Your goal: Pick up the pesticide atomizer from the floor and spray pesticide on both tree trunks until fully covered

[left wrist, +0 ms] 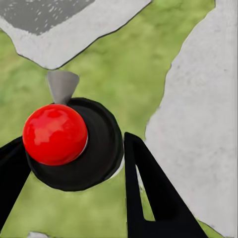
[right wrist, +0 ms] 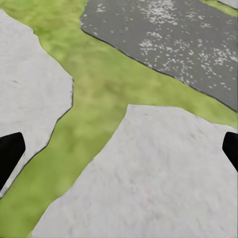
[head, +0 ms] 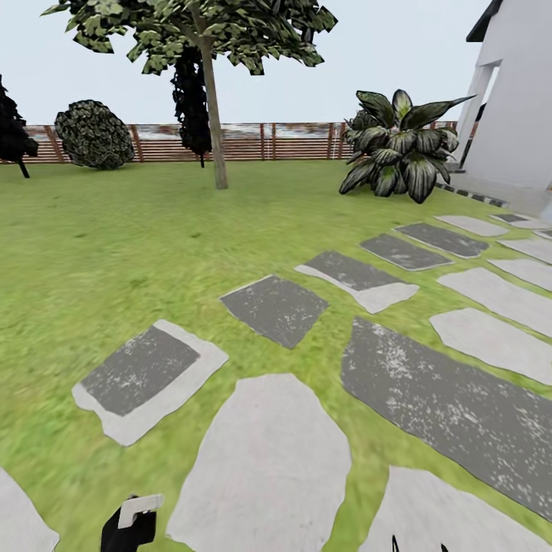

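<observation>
The pesticide atomizer (left wrist: pixel 94 148) has a black round body, a red ball top and a grey nozzle cone. My left gripper (left wrist: pixel 74 144) is shut on it, a black finger on each side. In the head view the atomizer (head: pixel 130 521) shows at the bottom left edge with its pale nozzle up. Far ahead on the lawn stands a tree (head: pixel 217 146) with a pale leaning trunk and leaves only high up. No white specks can be made out on it at this distance. My right gripper (right wrist: pixel 119 148) hangs open over a pale stepping stone, and its fingertips (head: pixel 395 543) peek in at the bottom edge.
Grey and pale stepping stones (head: pixel 268 460) cross the grass from below me to the right. A large broad-leaved plant (head: pixel 399 149) and a white house wall (head: pixel 514 100) stand at right. A brown slat fence (head: pixel 261 142) and a round shrub (head: pixel 96 134) close the far side.
</observation>
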`<state>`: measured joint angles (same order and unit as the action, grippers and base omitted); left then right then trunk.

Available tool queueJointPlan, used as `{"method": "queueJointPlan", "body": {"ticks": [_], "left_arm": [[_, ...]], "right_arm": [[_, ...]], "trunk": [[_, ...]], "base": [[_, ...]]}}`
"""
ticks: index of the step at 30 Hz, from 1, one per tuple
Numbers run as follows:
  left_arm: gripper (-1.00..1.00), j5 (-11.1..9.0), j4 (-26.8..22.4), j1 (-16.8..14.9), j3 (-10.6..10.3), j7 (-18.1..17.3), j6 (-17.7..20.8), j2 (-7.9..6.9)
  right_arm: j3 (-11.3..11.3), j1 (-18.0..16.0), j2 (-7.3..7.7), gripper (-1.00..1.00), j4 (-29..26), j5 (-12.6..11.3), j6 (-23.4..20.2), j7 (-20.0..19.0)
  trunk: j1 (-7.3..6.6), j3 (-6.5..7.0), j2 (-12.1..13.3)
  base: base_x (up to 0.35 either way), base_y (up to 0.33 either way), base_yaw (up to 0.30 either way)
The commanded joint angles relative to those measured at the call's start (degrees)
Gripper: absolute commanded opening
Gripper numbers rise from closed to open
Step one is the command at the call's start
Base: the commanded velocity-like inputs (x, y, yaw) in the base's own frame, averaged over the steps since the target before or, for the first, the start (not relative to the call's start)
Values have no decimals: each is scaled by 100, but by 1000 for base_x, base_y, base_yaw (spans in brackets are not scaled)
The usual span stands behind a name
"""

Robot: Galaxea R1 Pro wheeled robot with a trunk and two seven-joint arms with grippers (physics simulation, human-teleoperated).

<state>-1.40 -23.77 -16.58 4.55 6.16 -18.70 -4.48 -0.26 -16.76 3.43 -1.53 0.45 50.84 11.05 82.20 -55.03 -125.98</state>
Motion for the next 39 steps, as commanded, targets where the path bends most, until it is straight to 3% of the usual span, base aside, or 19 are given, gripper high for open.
{"method": "queueJointPlan", "body": {"ticks": [1,39], "left_arm": [[-100,-12,4,-3,-3,8,-19,0],[-100,-11,4,-3,-3,8,-19,0]], "right_arm": [[0,-3,0,100,3,5,14,11],[0,-3,0,100,3,8,14,11]], "trunk": [[2,-5,-2],[2,-5,-2]], "base": [[338,0,0],[339,0,0]]}}
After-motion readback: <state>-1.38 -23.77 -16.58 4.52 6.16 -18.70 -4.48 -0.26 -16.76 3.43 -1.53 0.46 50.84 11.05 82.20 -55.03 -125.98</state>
